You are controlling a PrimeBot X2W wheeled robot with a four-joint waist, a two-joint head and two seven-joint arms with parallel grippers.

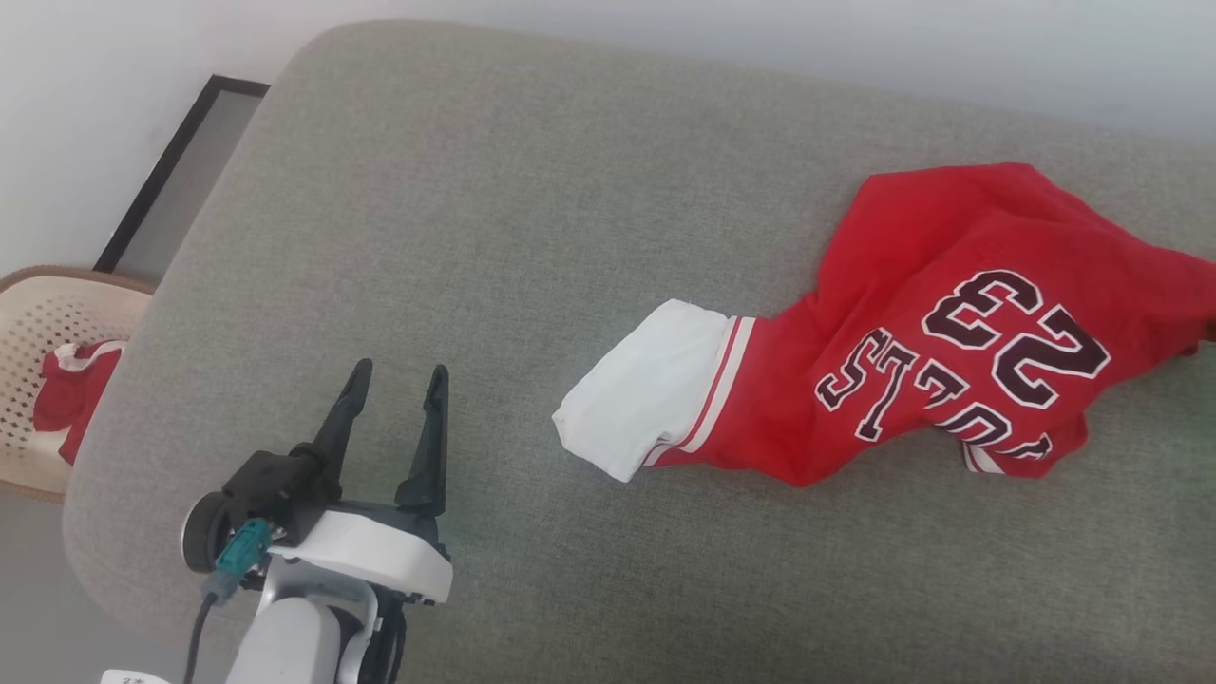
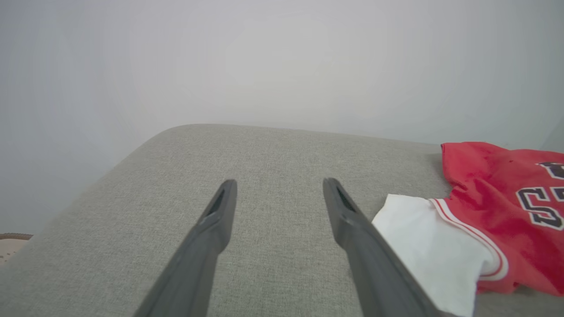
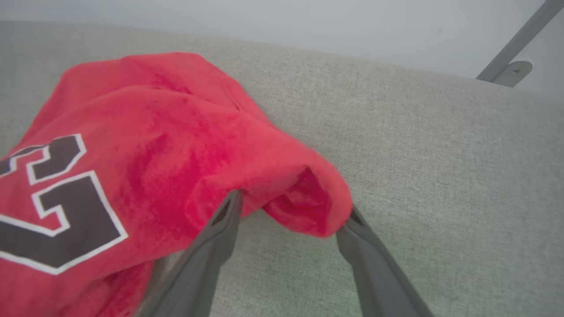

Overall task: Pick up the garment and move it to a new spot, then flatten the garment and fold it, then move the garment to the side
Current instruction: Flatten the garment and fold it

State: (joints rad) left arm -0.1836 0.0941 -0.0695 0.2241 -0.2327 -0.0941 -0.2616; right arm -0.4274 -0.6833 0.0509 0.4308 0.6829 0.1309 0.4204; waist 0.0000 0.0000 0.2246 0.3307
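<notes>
Saw left gripper (image 1: 400, 370) spread wide, empty, left of garment (image 1: 912, 247), clear of its white sleeve (image 1: 636, 399). Saw garment crumpled on grey cushion (image 1: 532, 237), "23" up. Saw right gripper (image 3: 294, 202) spread wide at garment's right end, tips touching red fold (image 3: 304, 207).

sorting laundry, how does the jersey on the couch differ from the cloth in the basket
The jersey lies sprawled on the grey couch; the cloth sits bunched in the basket. The jersey shows a black 23; the cloth shows no print. Both are red and white.
</notes>
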